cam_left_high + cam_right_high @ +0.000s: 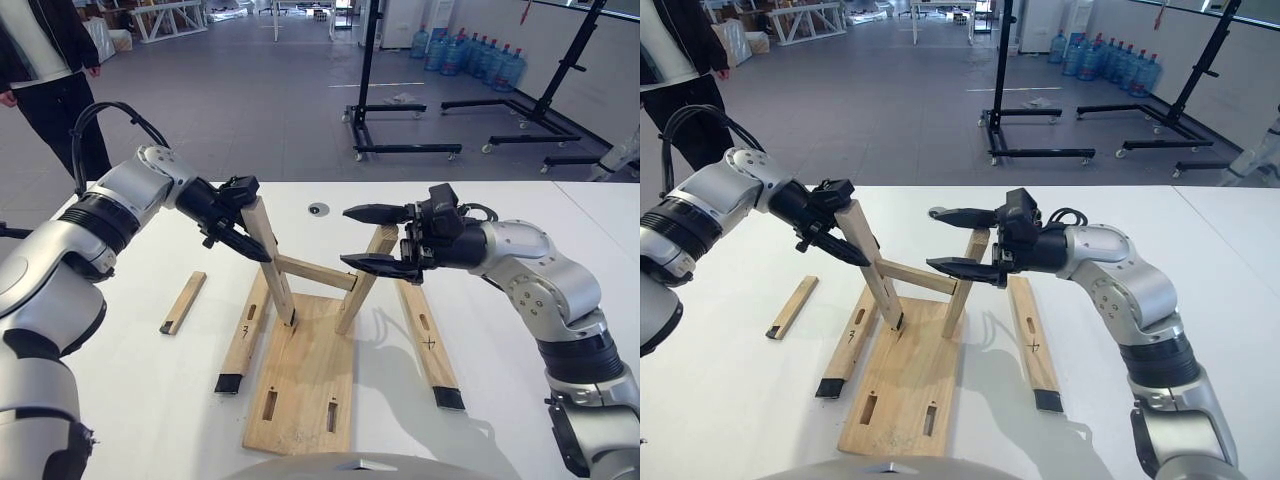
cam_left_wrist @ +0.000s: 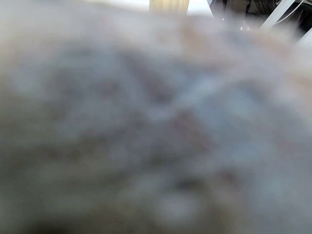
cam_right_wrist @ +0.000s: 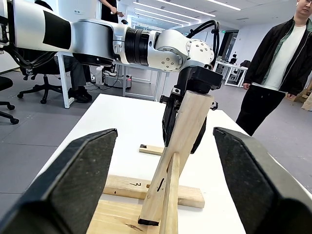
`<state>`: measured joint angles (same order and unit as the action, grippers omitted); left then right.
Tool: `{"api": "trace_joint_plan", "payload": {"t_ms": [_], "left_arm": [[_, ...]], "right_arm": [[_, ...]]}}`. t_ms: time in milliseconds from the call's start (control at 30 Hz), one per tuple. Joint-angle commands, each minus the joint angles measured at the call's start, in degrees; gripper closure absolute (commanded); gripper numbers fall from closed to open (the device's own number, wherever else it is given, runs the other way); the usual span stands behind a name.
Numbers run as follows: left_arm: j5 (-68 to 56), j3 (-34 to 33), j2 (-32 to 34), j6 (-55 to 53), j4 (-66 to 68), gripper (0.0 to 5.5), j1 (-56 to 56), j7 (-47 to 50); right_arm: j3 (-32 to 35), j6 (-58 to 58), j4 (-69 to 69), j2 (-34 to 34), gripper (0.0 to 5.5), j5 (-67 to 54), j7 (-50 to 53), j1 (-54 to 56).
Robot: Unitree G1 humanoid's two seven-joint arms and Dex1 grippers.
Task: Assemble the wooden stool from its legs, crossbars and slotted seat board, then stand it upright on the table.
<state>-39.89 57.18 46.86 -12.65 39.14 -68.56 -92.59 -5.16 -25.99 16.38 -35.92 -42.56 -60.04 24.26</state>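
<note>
Board (image 1: pixel 300 390) is lying flat on the desk (image 1: pixel 150 400), with two legs (image 1: pixel 275 270) joined by a crossbar (image 1: pixel 315 272) standing tilted on it. Left pincer (image 1: pixel 250 240) is gripping one leg's top, and right pincer (image 1: pixel 345 237) is hanging wide open beside the other's.

Left arm (image 1: pixel 120 205), silver and black, stretches in over the table, and its black two-finger left gripper (image 1: pixel 252 243) is clamped on the upper end of a pale wooden stool leg (image 1: pixel 281 285). Right arm (image 1: pixel 540 270) is bent at the elbow with the forearm level, and the right gripper (image 1: pixel 362 238) gapes wide, one finger beside the other.
</note>
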Motion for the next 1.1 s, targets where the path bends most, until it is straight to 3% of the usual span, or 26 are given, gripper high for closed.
{"api": "trace_joint_plan", "payload": {"t_ms": [33,267,433,567,733,1100], "left_arm": [[5.38,5.82,-2.44,-0.07,-1.79,3.49,7.01,0.1],[6.8,5.7,-2.93,1.36,0.61,3.49,7.83,0.1],[7.68,5.51,-3.35,2.24,2.26,3.49,8.09,0.1],[7.74,5.58,-3.03,2.38,2.67,3.49,7.91,0.1],[7.72,6.32,-3.05,1.97,2.56,3.49,7.0,0.1],[6.99,8.42,-2.88,1.37,1.5,3.49,5.68,0.1]], "right_arm": [[-0.62,-3.59,-0.2,2.65,1.9,-1.12,2.03,-0.98],[9.02,-3.99,3.82,4.65,1.9,-6.87,9.33,4.47],[9.01,-4.65,10.29,6.42,1.9,-3.2,19.98,10.26],[-4.91,-6.18,15.5,7.0,1.9,17.01,32.42,13.77],[-21.62,-3.81,13.9,4.64,1.9,40.31,34.41,16.22],[-36.17,-0.9,9.69,1.83,1.9,62.28,26.06,12.09]]}}
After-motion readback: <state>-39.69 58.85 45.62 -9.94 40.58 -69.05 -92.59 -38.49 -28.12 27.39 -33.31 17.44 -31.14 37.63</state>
